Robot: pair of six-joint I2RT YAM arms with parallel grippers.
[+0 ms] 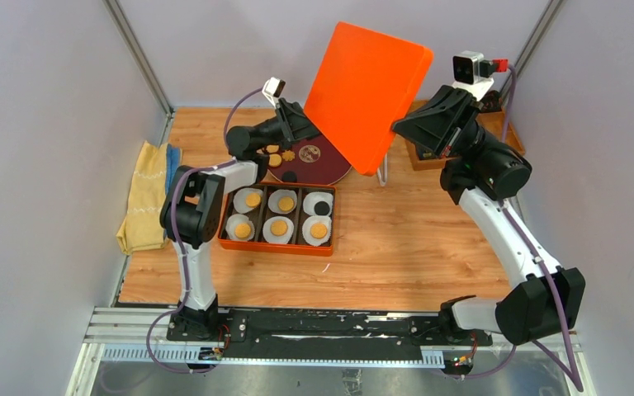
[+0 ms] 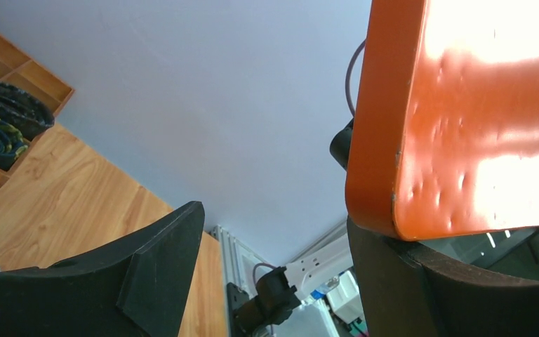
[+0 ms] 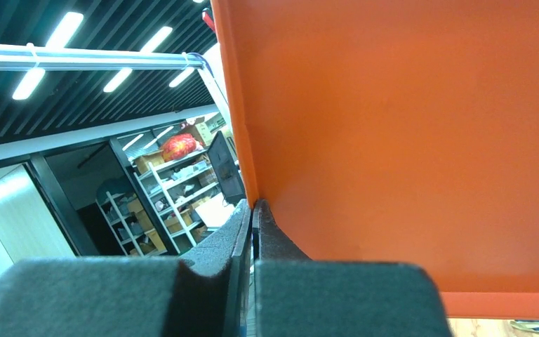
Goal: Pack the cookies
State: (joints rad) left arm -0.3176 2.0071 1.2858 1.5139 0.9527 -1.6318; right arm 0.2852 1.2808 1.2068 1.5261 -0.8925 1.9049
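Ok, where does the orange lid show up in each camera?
Top external: orange lid upper centre, tilted, its edge pinched by the right hand.
Left wrist: right side, top to middle.
Right wrist: fills the right half, above that shut hand.
Shared landmark: wooden tabletop, lower left in the left wrist view, a bottom-right sliver in the right wrist view.

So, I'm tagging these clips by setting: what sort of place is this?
Likely a robot test cell in a lab or workshop: white panel walls enclose the table, the left arm and right arm are bolted to a metal rail, and shelves under strip lights show beyond.
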